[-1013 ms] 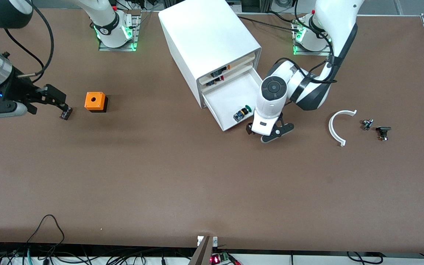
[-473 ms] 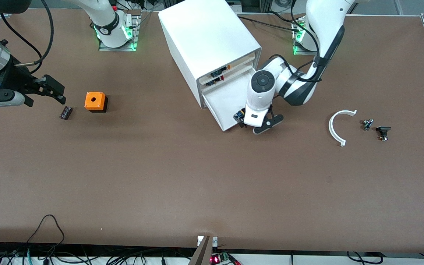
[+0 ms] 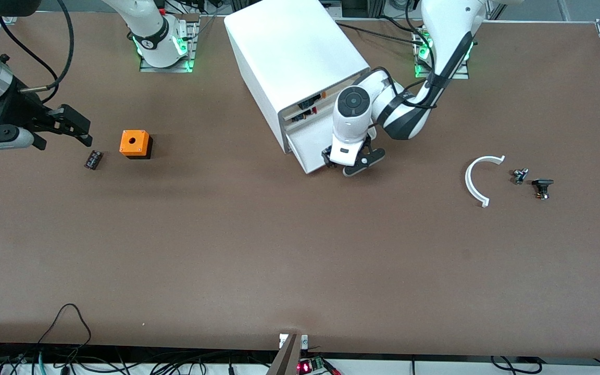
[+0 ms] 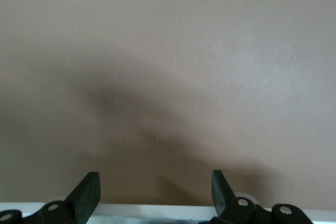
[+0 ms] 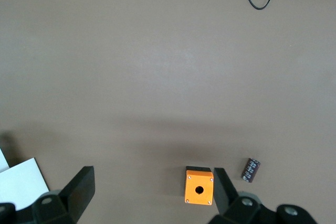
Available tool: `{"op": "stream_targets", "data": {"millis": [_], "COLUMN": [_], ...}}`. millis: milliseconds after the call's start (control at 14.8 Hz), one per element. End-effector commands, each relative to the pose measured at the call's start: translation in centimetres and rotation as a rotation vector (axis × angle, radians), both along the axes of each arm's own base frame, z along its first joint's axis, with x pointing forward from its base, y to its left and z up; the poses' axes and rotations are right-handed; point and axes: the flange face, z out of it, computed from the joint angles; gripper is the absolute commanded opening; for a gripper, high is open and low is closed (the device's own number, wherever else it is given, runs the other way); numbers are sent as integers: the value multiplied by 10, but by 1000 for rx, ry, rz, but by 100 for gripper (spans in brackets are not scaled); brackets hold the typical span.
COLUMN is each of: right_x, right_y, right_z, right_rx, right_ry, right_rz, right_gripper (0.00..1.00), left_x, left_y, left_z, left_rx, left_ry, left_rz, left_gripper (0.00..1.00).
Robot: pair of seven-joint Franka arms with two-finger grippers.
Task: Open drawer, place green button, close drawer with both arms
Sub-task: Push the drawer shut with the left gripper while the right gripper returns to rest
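The drawer (image 3: 304, 147) is the lowest one of the white cabinet (image 3: 292, 52) and sticks out partway. My left gripper (image 3: 349, 164) is open and sits low against the drawer's front edge. That edge shows as a white strip (image 4: 157, 211) between the gripper's (image 4: 155, 190) spread fingers in the left wrist view. The button does not show; the left hand covers that end of the drawer. My right gripper (image 3: 78, 130) is open and empty, in the air at the right arm's end of the table. Its wrist view shows it (image 5: 152, 190) over bare table.
An orange box with a hole (image 3: 135, 144) and a dark striped block (image 3: 93, 159) lie near the right gripper; both show in the right wrist view, the box (image 5: 199, 186) and the block (image 5: 252, 170). A white curved piece (image 3: 478, 179) and small dark parts (image 3: 532, 182) lie toward the left arm's end.
The left gripper has moved toward the cabinet with the drawer's front edge, and the drawer has slid partly in; the button has gone out of sight. The right gripper has barely moved.
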Motion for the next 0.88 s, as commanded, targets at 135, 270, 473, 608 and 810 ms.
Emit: {"op": "stream_targets", "data": {"millis": [135,270,473,608,810], "right_x": [-9,-15,-15,-15,-7], "right_y": [-1,2,-3,-3,-11], "right_z": [7,21,22,24,45], "right_rx": [-15,-10,-13,-14,-8], "right_ry": [-6,-29,-33,-38,-82], "right_rz": [-6,-6,-14,-9,-17], "right_gripper": [100,100,100,100,100], "left_x": [-40,-51,-61,-63,-68], "left_y": [-28,-35,-44,-44,-47], "left_z": [8,8,9,7,6], "left_rx": [-32,-27,-53,-60,-52], "left_ry": [48,67,107,124,141], "left_rz": [25,10,34,41,38], "left_gripper": [99,99,99,99,99]}}
